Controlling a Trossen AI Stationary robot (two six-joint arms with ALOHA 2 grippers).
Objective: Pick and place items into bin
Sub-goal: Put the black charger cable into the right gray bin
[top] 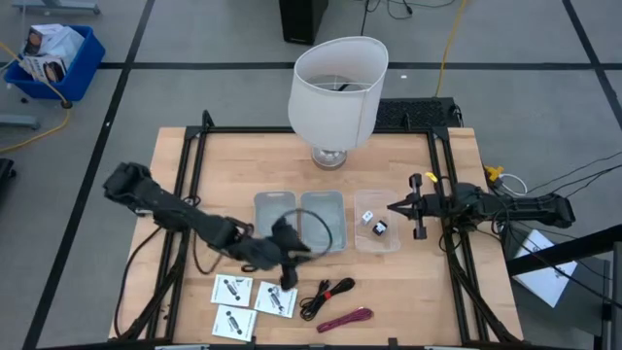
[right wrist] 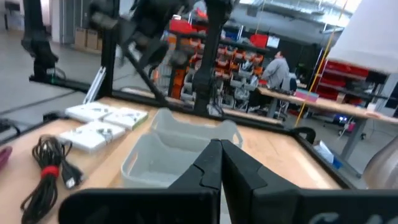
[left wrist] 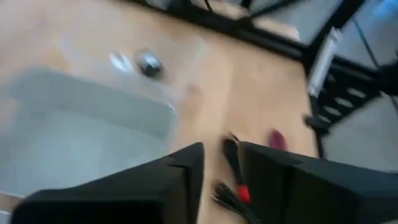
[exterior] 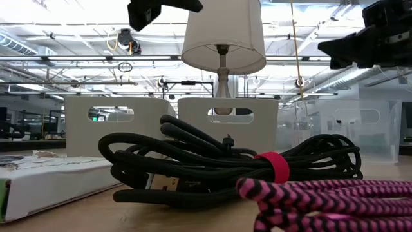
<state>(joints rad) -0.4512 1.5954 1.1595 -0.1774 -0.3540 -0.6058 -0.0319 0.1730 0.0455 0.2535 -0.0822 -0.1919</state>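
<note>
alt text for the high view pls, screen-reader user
Overhead view of a wooden table: the left gripper hovers by three white packets, a black cable and a red cable. The right gripper, shut, points at a clear bin holding small blocks, below a white lampshade.

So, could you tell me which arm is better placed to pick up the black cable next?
Left: its hand hovers just beside the black cable, while the right hand sits farther off, by the clear bin.

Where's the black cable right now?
In the high view the black cable lies near the table's front edge, between the white packets on its left and the red cable, just below the left gripper.
</note>
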